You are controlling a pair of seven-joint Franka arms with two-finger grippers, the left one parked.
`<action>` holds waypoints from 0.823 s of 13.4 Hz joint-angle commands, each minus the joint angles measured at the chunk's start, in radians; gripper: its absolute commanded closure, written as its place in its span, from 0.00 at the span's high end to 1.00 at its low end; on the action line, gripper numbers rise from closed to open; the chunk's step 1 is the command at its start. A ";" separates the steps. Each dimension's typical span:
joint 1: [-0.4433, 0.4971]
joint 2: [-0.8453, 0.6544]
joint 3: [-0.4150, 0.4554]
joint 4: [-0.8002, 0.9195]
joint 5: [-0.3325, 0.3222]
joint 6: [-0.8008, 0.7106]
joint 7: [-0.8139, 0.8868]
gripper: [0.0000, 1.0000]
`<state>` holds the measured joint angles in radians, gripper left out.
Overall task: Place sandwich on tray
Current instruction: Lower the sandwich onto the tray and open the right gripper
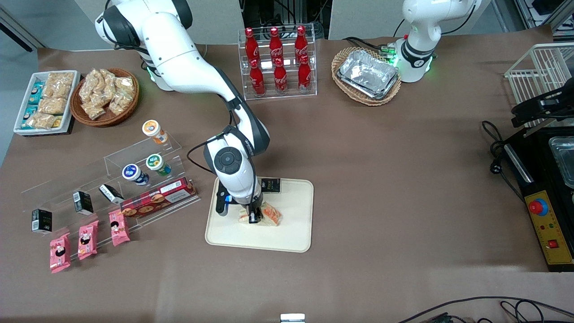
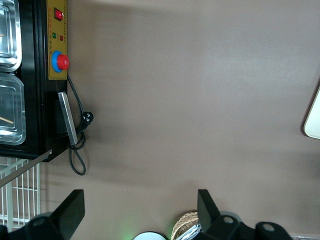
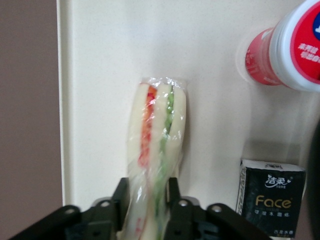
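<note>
Your hand (image 1: 254, 218) is letting go of the sandwich (image 1: 269, 214) low over the tray (image 1: 293, 235), at lower centre; its long axis points straight ahead.

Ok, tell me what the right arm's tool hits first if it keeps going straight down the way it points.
The tool is letting go of the sandwich, pointing down; the tray surface comes first, a short way down.

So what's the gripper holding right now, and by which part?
The gripper is letting go of the wrapped sandwich, its fingers at one end across its bread faces, over the tray.
</note>
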<state>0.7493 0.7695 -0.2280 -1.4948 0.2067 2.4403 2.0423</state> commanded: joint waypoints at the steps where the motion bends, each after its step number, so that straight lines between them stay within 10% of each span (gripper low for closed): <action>1: -0.008 0.021 -0.008 0.036 0.019 -0.001 0.009 0.74; 6: -0.013 0.004 -0.008 0.037 0.022 -0.007 -0.008 1.00; 11: 0.001 -0.103 -0.002 0.034 0.028 -0.117 -0.135 1.00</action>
<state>0.7405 0.7455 -0.2342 -1.4612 0.2070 2.4197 1.9960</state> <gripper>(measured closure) 0.000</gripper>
